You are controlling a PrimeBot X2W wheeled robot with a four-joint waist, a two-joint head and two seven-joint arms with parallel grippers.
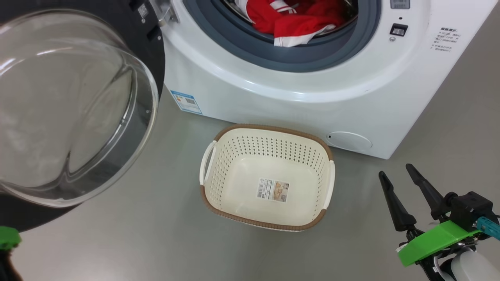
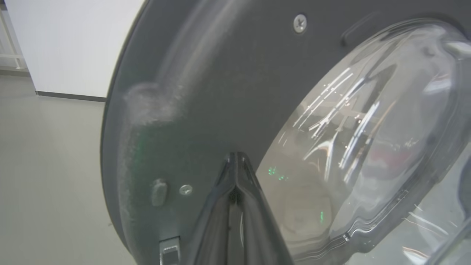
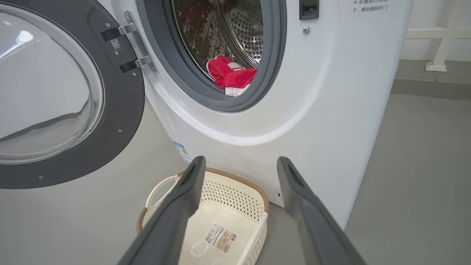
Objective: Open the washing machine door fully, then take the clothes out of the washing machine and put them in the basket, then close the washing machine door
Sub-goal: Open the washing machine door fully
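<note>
Both fingers of the left end effector [image 2: 235,162] are pressed together, aimed close at the open door's [image 1: 156,70] dark inner rim. Clothes [image 1: 297,21] lie in the washer [image 1: 273,89] mouth, the basket [image 1: 269,128] on the floor below. The right end effector [image 1: 395,171] hovers low, spread wide, empty, pointing toward the washer.

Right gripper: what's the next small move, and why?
Probably lift the right gripper toward the clothes in the washing machine: the jaws are open and free, the door stands wide open, and the basket holds no clothes.
</note>
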